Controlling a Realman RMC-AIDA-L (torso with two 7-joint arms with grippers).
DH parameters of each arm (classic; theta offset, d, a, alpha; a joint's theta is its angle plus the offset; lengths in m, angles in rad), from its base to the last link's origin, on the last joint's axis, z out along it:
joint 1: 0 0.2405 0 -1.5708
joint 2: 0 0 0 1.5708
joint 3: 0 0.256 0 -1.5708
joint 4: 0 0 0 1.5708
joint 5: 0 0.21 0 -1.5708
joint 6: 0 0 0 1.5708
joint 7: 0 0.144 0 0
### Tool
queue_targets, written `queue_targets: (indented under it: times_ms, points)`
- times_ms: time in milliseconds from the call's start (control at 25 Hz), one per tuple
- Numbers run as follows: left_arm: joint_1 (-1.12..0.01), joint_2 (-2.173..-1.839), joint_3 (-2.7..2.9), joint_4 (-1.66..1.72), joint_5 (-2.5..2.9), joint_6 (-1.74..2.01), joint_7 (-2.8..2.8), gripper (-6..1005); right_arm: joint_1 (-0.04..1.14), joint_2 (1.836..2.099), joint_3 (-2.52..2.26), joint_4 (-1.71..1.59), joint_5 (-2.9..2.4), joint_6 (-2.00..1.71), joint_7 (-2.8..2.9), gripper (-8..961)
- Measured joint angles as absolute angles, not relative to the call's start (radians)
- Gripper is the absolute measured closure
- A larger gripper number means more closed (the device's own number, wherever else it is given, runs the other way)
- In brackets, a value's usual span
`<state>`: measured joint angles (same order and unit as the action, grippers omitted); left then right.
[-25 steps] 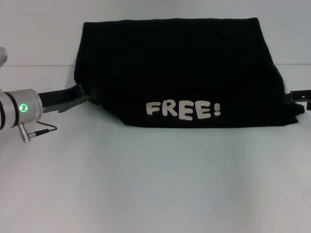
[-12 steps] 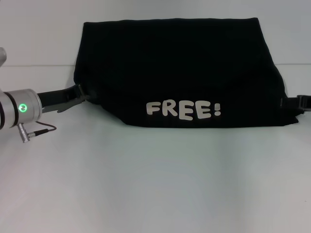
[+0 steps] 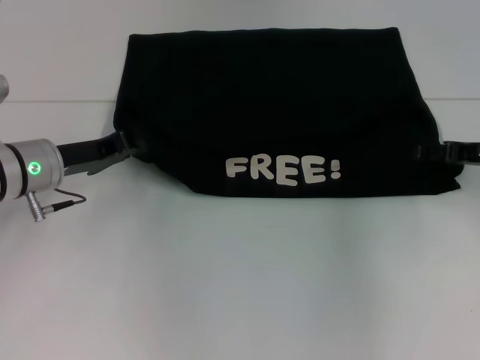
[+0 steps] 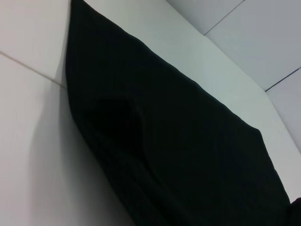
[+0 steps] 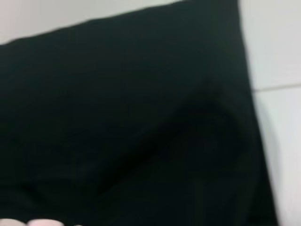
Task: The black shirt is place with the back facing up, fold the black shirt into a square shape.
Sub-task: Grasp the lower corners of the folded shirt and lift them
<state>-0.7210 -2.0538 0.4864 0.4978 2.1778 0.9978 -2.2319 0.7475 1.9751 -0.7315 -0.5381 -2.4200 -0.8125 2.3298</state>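
The black shirt (image 3: 277, 112) lies folded into a wide band across the far half of the white tabletop (image 3: 240, 285), its long fold running from the left pincer (image 3: 124, 146) over to the right pincer (image 3: 450, 152), so the cloth sits between the two. The cream "FREE!" lettering (image 3: 283, 170) faces up along the near edge of the band, about midway between the right pincer and the left one and on the near side of both. The left pincer reaches in low from the left arm, whose silver wrist (image 3: 30, 169) shows a green light, and its dark tips meet the shirt's left edge just where the cloth bulges outward; whether the tips are apart, together or clamped on fabric cannot be told from here. The right pincer shows only as a short dark piece at the shirt's right edge, touching or just beside the cloth, and its state cannot be told either. The left wrist view looks along the black shirt (image 4: 164, 141) from its end, with a soft hollow pressed into the fabric and bare tabletop (image 4: 28, 155) alongside. The right wrist view is almost filled by the black shirt (image 5: 122, 122), with a strip of tabletop (image 5: 277, 47) beyond its edge.
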Motion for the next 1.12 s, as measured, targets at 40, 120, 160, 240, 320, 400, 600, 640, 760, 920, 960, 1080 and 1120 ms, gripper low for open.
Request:
queue_targets:
  times_ms: [40,120,160,240,320,400,600,640,760,920,960,1080,1120]
  points:
    - [-0.721,-2.054,0.486,0.498,2.178,0.998,-2.232,997,0.750,1.975,-0.733,-0.533,-2.403,-0.814,2.315,12]
    - [-0.721,-2.054,0.486,0.498,2.178,0.998,-2.231,997,0.762,1.976,-0.734,-0.514,-2.387,-0.824,2.291,11]
    - [-0.721,-2.054,0.486,0.498,2.178,0.999,-2.231,997,0.767,1.975,-0.735,-0.506,-2.385,-0.833,2.286,11]
    - [-0.719,-2.054,0.483,0.498,2.176,1.001,-2.230,997,0.778,1.969,-0.735,-0.487,-2.387,-0.854,2.285,11]
    - [-0.716,-2.054,0.479,0.499,2.171,1.003,-2.228,996,0.780,1.964,-0.735,-0.478,-2.389,-0.870,2.292,11]
    - [-0.714,-2.055,0.477,0.499,2.168,1.004,-2.227,996,0.775,1.960,-0.734,-0.478,-2.391,-0.887,2.306,11]
    - [-0.713,-2.056,0.477,0.499,2.167,1.005,-2.226,996,0.747,1.947,-0.732,-0.508,-2.391,-0.934,2.335,12]
    - [-0.713,-2.056,0.477,0.499,2.167,1.005,-2.226,996,0.742,1.945,-0.730,-0.517,-2.391,-0.943,2.340,12]
    - [-0.716,-2.057,0.477,0.499,2.167,1.005,-2.226,996,0.728,1.941,-0.727,-0.539,-2.391,-0.955,2.356,12]
    - [-0.720,-2.057,0.477,0.499,2.167,1.005,-2.226,996,0.725,1.941,-0.727,-0.536,-2.391,-0.938,2.361,47]
    - [-0.721,-2.057,0.477,0.499,2.167,1.005,-2.226,996,0.727,1.941,-0.729,-0.532,-2.391,-0.929,2.364,56]
    - [-0.721,-2.057,0.478,0.499,2.157,1.006,-2.226,996,0.735,1.946,-0.735,-0.524,-2.409,-0.904,2.377,83]
    - [-0.720,-2.057,0.478,0.499,2.153,1.007,-2.226,996,0.739,1.947,-0.735,-0.521,-2.417,-0.900,2.382,127]
